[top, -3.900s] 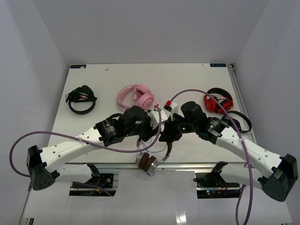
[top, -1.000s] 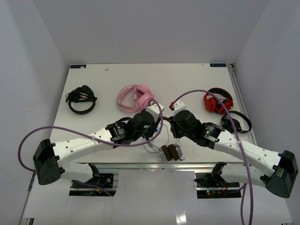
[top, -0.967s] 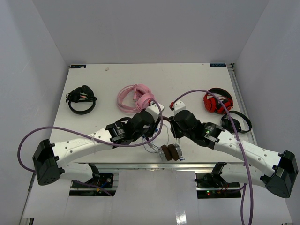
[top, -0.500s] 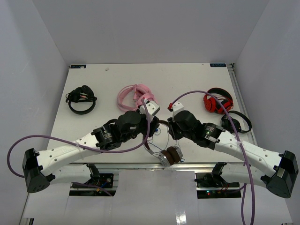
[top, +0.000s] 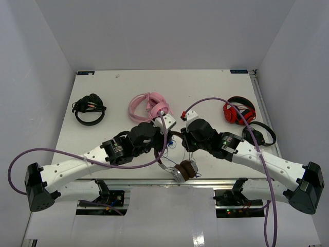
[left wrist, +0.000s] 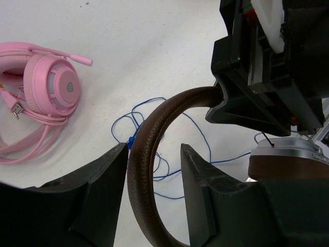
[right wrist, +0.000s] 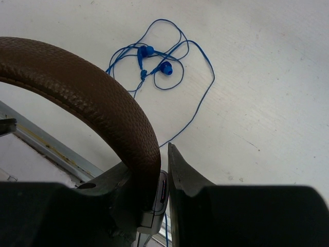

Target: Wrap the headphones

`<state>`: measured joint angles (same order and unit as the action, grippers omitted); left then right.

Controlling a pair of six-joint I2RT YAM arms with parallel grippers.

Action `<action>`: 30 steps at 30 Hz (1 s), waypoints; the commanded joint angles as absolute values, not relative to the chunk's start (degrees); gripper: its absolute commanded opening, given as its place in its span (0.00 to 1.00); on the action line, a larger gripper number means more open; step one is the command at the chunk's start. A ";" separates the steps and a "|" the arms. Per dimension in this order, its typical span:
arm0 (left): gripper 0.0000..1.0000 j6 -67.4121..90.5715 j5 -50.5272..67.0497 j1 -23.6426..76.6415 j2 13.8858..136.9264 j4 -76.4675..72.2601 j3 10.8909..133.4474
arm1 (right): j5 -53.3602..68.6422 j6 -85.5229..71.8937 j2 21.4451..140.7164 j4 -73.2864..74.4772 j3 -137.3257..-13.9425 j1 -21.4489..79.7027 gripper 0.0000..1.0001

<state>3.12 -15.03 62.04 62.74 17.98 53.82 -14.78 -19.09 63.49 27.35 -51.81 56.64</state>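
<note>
Headphones (top: 186,169): at worktop's (top: 113,87) near edge, hanging from the claws.
Left claw (left wrist: 154,149): spread, straddling brown headband (left wrist: 141,170).
Right claw (right wrist: 149,159): pinching headband tight.
Blue cord (right wrist: 165,67): loose on worktop.

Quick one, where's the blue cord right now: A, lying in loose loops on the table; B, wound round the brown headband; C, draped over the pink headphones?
A: the right wrist view shows the blue cord sprawled in loose loops on the white table, beyond the brown headband and not wound on it.
</note>
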 commanded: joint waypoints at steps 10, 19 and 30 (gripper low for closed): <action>0.49 1.14 -20.75 62.58 66.97 17.74 53.25 | -12.04 -20.13 63.64 27.42 -55.81 56.69 0.08; 0.04 1.62 -19.28 62.58 68.09 14.84 52.04 | -12.85 -20.04 63.81 27.25 -55.74 56.71 0.15; 0.00 14.69 -36.24 62.58 65.95 18.01 48.03 | -16.64 -17.44 57.20 27.34 -58.50 56.69 0.81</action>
<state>6.11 -25.56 62.67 69.55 17.82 49.20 -13.75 -19.01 62.02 29.52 -54.09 56.64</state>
